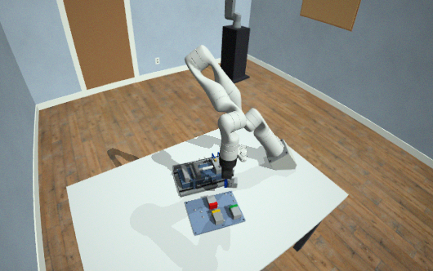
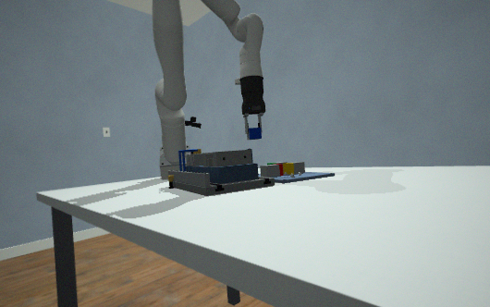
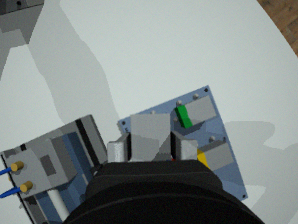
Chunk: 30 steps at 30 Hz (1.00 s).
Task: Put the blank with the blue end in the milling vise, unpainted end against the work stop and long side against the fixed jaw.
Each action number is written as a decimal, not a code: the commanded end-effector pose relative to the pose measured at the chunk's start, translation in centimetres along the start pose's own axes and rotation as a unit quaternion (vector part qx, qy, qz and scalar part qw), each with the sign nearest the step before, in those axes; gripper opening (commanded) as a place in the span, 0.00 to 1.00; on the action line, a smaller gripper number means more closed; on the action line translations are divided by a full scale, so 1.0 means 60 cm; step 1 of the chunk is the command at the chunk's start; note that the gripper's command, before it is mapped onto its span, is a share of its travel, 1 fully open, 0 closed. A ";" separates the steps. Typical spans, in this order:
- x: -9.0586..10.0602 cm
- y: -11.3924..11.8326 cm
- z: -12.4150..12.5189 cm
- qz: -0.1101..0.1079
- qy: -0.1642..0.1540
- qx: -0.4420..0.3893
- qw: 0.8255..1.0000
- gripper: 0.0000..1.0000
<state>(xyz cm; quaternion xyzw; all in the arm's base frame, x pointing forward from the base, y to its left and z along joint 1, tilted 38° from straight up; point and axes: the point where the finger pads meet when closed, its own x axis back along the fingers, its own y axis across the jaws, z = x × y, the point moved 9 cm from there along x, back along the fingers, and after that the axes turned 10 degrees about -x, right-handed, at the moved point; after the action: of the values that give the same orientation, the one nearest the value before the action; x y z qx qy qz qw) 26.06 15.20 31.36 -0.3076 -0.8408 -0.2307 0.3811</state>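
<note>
My gripper (image 1: 229, 182) (image 2: 253, 132) is shut on the blank with the blue end (image 1: 229, 184) (image 2: 254, 134) (image 3: 150, 137) and holds it in the air, well above the table. It hangs over the gap between the milling vise (image 1: 195, 176) (image 2: 217, 174) (image 3: 55, 168) and the blue plate (image 1: 198, 221) (image 2: 318, 177) (image 3: 225, 129). In the wrist view the blank shows as a grey block between the fingers. On the plate lie the red-ended blank (image 1: 212, 202) (image 2: 280, 167), the yellow-ended blank (image 1: 217, 216) (image 2: 288, 168) (image 3: 214, 156) and the green-ended blank (image 1: 235, 211) (image 3: 193, 113). The space between the vise jaws holds no blank.
The vise's blue hoses (image 1: 215, 155) (image 2: 184, 157) (image 3: 8, 183) stick out at its end nearest the arm's base (image 1: 280, 157). The white table (image 1: 122, 220) (image 2: 324, 222) ends close behind the base. A black pedestal (image 1: 234, 53) stands far back on the floor.
</note>
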 end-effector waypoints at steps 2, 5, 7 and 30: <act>0.001 0.000 0.000 -0.002 0.001 -0.015 1.000 0.00; 0.001 0.000 0.000 -0.001 0.000 -0.023 1.000 0.00; 0.001 0.000 0.000 -0.001 0.000 -0.031 1.000 0.00; 0.001 0.000 0.000 -0.002 0.001 -0.154 0.988 0.00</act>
<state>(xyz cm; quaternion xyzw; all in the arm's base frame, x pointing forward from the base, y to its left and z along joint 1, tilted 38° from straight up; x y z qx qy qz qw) 26.06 15.19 31.36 -0.3595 -0.7979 -0.3520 0.3318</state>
